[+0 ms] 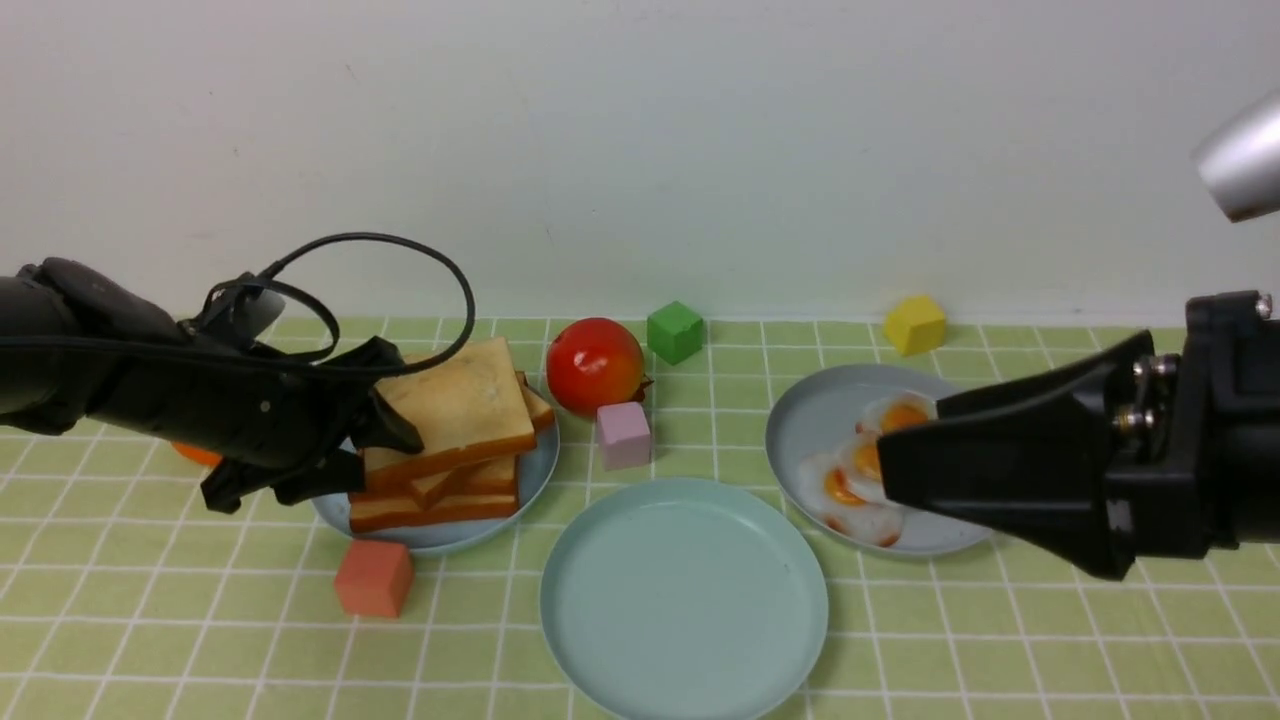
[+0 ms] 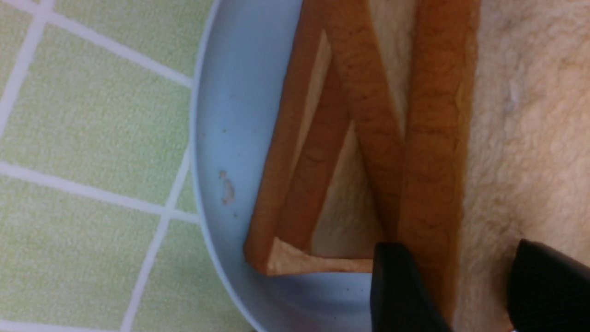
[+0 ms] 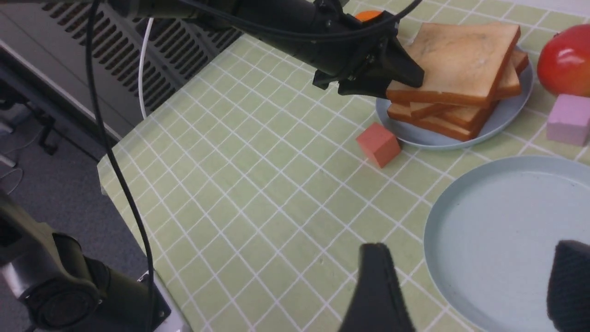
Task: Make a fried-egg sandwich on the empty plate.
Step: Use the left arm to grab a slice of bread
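Green cloth (image 1: 1000, 640) printed with a white grid, matte, covers the table.

Near centre: the empty plate (image 1: 600, 640). Round, smooth pale mint plastic with a low raised rim.

Left, a bit farther: a greyer-blue plate (image 1: 470, 535) holding a loose stack of square toast slices. Faces are tan and spongy, crusts brown, and the lower slices sit skewed. The top toast slice (image 1: 455, 405) is the largest in view.

Left gripper (image 2: 461, 251): black fingers apart and straddling the left edge of the top toast slice, one over its face and one by the crust. Cannot tell whether they press on it.

Right, level with the toast: a second grey-blue plate (image 1: 820, 420) with overlapping fried eggs (image 1: 880, 520). Whites are glossy, yolks orange. The right arm partly hides them.

Right gripper (image 3: 474, 246): fingers spread wide with nothing between them, hovering by the right side of the empty plate.

Loose items:
- Shiny red tomato (image 1: 595, 365), far centre.
- Pink cube (image 1: 624, 435), just in front of the tomato.
- Green cube (image 1: 675, 332) and yellow cube (image 1: 915, 323), near the wall.
- Salmon-red cube (image 1: 373, 578), just near of the toast plate.
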Tool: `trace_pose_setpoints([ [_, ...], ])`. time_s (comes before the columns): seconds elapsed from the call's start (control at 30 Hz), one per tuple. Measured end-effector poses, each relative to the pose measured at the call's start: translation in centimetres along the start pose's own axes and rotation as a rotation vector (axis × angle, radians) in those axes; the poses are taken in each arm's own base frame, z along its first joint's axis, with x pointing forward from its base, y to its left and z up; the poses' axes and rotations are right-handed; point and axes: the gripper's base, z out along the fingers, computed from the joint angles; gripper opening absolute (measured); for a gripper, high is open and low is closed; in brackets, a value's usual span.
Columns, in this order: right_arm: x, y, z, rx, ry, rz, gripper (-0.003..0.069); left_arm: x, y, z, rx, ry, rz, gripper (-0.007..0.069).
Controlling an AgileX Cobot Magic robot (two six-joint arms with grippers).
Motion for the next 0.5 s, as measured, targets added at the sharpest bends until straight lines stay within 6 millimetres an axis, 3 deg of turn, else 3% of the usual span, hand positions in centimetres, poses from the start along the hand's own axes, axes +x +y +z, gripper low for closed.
trace_pose_setpoints([
  [0.23,0.2,0.2,0.0,-0.023,0.026,-0.002,0.0433,0.0,-0.2,-0.8,-0.016,-0.001,0.066,0.0101],
  [0.43,0.2,0.3,0.0,-0.026,0.027,-0.003,0.0419,0.0,-1.9,-4.2,0.006,-0.045,0.15,0.009],
  [0.5,0.2,0.3,0.0,-0.026,0.027,-0.003,0.0419,0.0,-2.9,-6.3,0.035,-0.091,0.176,0.009],
])
